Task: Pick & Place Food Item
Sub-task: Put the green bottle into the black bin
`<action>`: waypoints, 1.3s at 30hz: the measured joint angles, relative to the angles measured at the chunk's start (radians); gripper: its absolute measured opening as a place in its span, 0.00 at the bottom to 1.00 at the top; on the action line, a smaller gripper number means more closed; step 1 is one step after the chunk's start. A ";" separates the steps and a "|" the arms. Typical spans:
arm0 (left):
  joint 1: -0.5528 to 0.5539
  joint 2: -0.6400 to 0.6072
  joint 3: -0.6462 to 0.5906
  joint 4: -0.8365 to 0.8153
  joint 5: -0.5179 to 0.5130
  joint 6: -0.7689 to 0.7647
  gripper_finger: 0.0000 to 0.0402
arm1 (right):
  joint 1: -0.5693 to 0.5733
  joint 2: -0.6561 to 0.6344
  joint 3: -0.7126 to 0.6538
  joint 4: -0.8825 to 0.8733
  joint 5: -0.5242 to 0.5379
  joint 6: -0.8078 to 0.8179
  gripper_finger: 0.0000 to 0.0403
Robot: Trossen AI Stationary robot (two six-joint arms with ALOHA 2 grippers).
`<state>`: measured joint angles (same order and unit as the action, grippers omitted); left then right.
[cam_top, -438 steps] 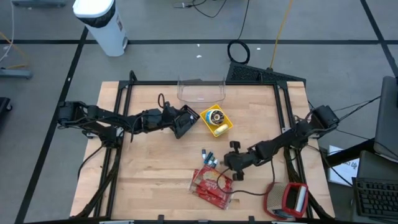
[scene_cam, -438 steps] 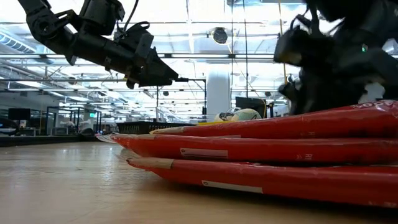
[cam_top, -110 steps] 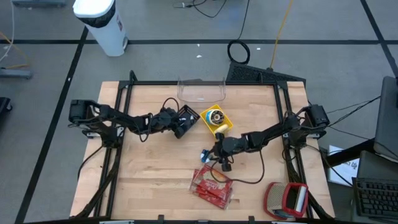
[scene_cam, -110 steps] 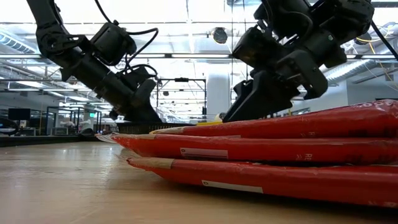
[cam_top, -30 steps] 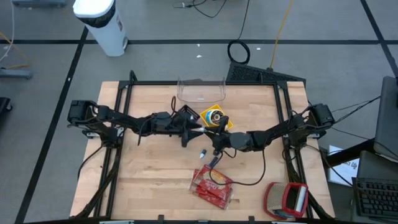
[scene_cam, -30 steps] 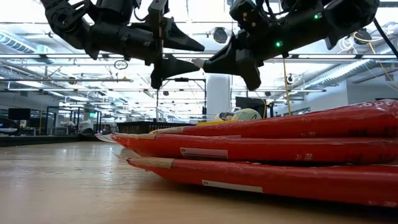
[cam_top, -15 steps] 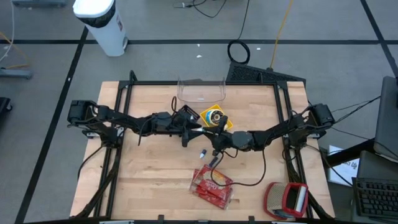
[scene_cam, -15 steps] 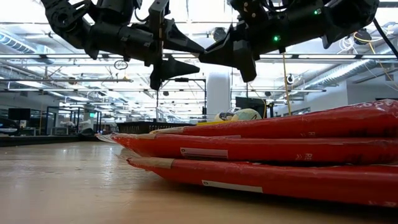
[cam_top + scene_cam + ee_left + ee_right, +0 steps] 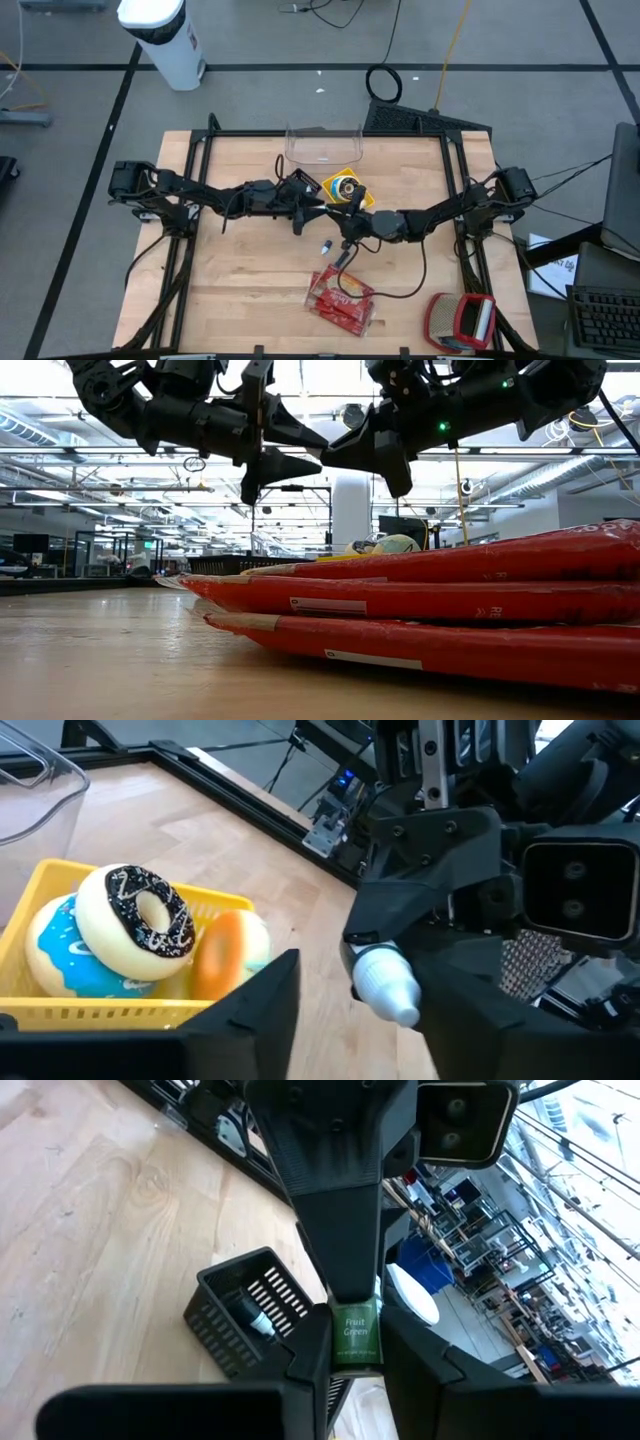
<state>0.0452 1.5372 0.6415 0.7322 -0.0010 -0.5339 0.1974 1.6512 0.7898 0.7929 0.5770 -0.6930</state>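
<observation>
While both arms meet high over the middle of the tabletop (image 9: 240, 270), you have a hand-off picture in front of you. Your right tool (image 9: 355, 1352) is pinching a small bottle (image 9: 355, 1335) by its body, fingers pressed on either side of a green label. The bottle's white cap (image 9: 385, 982) points straight at the other arm.

Your left tool (image 9: 310, 450) faces it nose to nose, and its fingers (image 9: 262, 1010) are spread. From the left wrist view, the cap sits in the space between them, with a visible gap on one side. I can't tell whether the other finger touches the cap.

So the bottle is up in the air, clear of the wood and carried by the right tool alone. It is just beside the yellow basket (image 9: 347, 192).

That basket holds a white doughnut with dark icing (image 9: 135, 910), a blue one beside it and an orange piece. Beyond the basket, at the far edge, sits a clear container (image 9: 322, 145).

Nearer the front, a small blue-and-white item (image 9: 326, 247) lies loose on the wood. The stack of red packets (image 9: 342, 298) lies close by, and fills the foreground of the low view.
</observation>
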 joint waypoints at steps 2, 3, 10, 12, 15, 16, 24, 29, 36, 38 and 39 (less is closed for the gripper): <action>0.000 0.000 0.000 0.000 0.001 0.000 0.37 | 0.000 0.000 0.000 -0.004 0.001 0.000 0.15; 0.000 0.000 0.000 0.000 0.005 0.000 0.34 | 0.000 0.000 0.000 -0.006 0.001 0.002 0.15; -0.001 0.000 0.000 -0.001 0.005 0.030 0.15 | 0.000 0.000 0.000 -0.027 0.003 0.026 0.15; -0.001 0.000 0.000 0.004 0.003 0.041 0.14 | 0.000 0.000 0.000 -0.023 0.004 0.033 0.16; 0.001 0.000 -0.001 0.014 0.003 0.070 0.15 | 0.000 0.000 0.000 -0.018 0.005 0.087 0.21; 0.004 0.000 -0.001 0.019 0.003 0.081 0.16 | 0.000 0.000 0.000 -0.017 0.006 0.110 0.23; 0.051 0.000 -0.001 -0.005 0.004 0.095 0.15 | 0.001 -0.007 0.000 -0.021 0.048 0.365 0.38; 0.092 0.000 -0.001 -0.105 -0.005 0.114 0.14 | 0.003 -0.010 0.000 -0.021 0.044 0.404 0.43; 0.139 0.000 -0.001 -0.209 -0.053 0.137 0.14 | 0.009 -0.010 0.000 -0.040 0.047 0.392 0.43; 0.144 0.000 -0.001 -0.216 -0.068 0.153 0.14 | 0.008 -0.010 0.000 -0.039 0.048 0.391 0.42; 0.146 0.000 -0.001 -0.218 -0.072 0.159 0.14 | 0.008 -0.010 0.000 -0.040 0.050 0.391 0.42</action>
<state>0.1914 1.5368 0.6403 0.5142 -0.0732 -0.3747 0.2050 1.6413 0.7902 0.7525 0.6265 -0.3019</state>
